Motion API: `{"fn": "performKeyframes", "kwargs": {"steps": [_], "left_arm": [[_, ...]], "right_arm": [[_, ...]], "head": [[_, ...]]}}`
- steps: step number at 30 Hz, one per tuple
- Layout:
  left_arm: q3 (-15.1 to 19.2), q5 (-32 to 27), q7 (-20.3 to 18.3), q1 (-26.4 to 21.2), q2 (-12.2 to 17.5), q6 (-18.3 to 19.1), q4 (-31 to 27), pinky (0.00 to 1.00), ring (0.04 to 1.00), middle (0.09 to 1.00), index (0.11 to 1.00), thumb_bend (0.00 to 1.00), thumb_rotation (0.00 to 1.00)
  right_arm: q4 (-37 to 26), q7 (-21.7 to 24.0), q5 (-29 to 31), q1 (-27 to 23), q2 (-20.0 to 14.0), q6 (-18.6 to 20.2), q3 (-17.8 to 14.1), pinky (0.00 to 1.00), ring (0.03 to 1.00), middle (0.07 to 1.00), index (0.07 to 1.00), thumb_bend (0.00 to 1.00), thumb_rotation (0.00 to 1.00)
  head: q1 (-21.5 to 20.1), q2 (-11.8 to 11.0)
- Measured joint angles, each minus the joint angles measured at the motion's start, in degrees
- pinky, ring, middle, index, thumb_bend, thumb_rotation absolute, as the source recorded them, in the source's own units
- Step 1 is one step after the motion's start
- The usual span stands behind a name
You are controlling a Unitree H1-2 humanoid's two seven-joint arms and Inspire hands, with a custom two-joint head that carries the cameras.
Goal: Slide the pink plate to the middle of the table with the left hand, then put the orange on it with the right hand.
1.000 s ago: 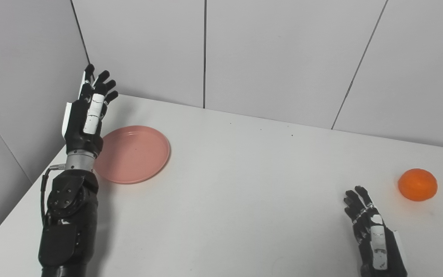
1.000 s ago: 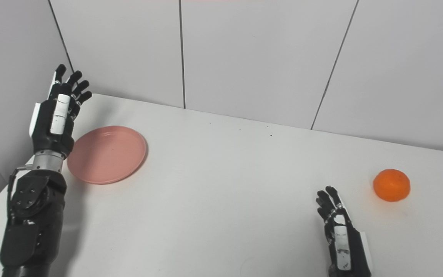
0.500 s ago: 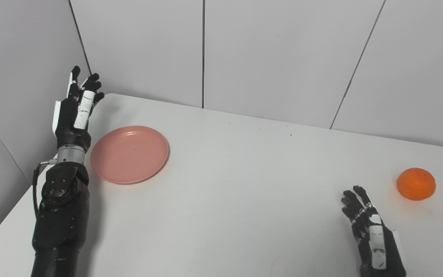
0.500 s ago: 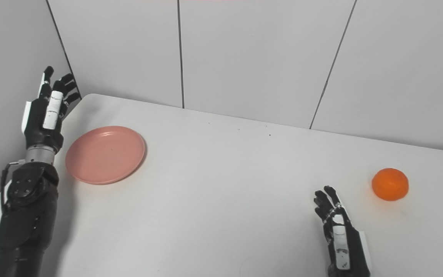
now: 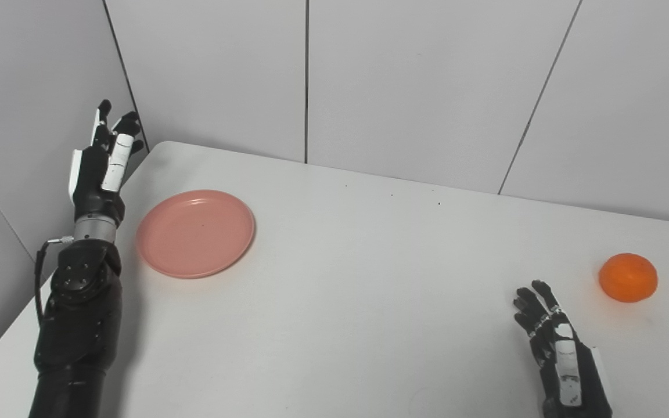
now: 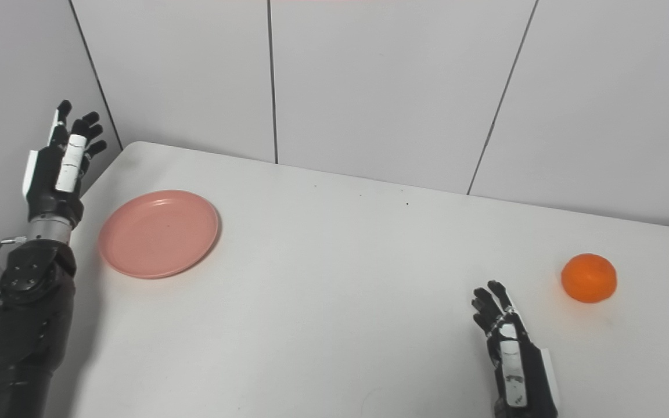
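Observation:
The pink plate (image 5: 196, 233) lies flat at the left of the white table (image 5: 369, 278), with nothing on it. My left hand (image 5: 99, 171) is raised just left of the plate, over the table's left edge, open with fingers pointing up and apart, clear of the rim. The orange (image 5: 628, 277) sits at the far right of the table. My right hand (image 5: 558, 354) rests low near the front edge, left of and nearer than the orange, open and empty.
Grey panelled walls (image 5: 416, 81) close off the table at the back and left. The table's left edge (image 5: 50, 284) runs diagonally beside my left forearm.
My left hand has drawn away leftward from over the plate's left rim to beyond the table's edge. Plate, orange and right hand are where they were.

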Motion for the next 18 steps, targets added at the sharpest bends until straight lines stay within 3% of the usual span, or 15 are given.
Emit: {"fn": "performKeyframes", "kwargs": {"steps": [3,10,18], "left_arm": [[0.0,0.5,-0.1,0.0,0.9,-0.1,1.3,0.81,0.863,0.884,0.984,0.79,0.81],[0.2,0.5,-0.1,0.1,1.6,-0.3,7.7,0.75,0.823,0.837,0.945,0.84,0.74],[-0.3,0.1,-3.3,-0.8,3.3,-7.7,23.1,0.77,0.818,0.845,0.968,0.94,0.75]], "right_arm": [[0.0,0.0,0.0,0.0,0.0,0.0,0.0,0.92,0.891,0.87,0.902,0.85,0.94],[-0.1,0.0,0.0,0.1,0.0,0.0,0.0,0.92,0.892,0.873,0.905,0.87,0.94],[-0.1,0.0,-0.6,0.1,0.0,0.1,0.0,0.91,0.884,0.869,0.902,0.87,0.94]], "head": [[-0.1,0.1],[-0.1,0.2],[-0.4,0.4]]}}
